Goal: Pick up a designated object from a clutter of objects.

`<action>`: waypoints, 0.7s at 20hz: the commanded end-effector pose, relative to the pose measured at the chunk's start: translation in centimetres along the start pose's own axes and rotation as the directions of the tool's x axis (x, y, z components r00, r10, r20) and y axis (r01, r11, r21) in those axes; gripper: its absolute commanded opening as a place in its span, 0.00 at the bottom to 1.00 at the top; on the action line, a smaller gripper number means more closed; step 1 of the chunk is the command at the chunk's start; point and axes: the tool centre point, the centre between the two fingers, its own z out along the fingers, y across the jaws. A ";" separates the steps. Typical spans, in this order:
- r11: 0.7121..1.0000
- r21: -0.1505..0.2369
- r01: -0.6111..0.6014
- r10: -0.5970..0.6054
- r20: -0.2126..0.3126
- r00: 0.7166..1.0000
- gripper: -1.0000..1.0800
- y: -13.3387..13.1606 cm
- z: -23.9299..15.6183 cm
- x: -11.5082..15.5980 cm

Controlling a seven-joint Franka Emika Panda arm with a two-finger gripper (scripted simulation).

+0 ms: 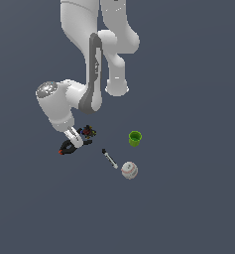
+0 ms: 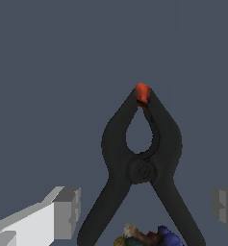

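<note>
Looking past the fingers (image 2: 67,214), we find them spread wide, one on each side of the clamp's (image 2: 142,168) handles, gripping nothing. The gripper (image 2: 144,211) hangs over the clamp, which lies flat on the floor (image 1: 188,218), red tip pointing away. We note a small mottled lump (image 2: 146,236) between the handles. Well apart lie a marker (image 1: 109,158), baseball (image 1: 129,170) and green cup (image 1: 135,138).
</note>
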 end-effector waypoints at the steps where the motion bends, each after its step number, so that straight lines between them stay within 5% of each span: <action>1: 1.000 -0.002 -0.020 0.020 -0.003 1.000 0.96 0.6 0.5 0.1; 14: 1.000 -0.003 -0.023 0.023 -0.002 1.000 0.96 0.7 3.4 0.1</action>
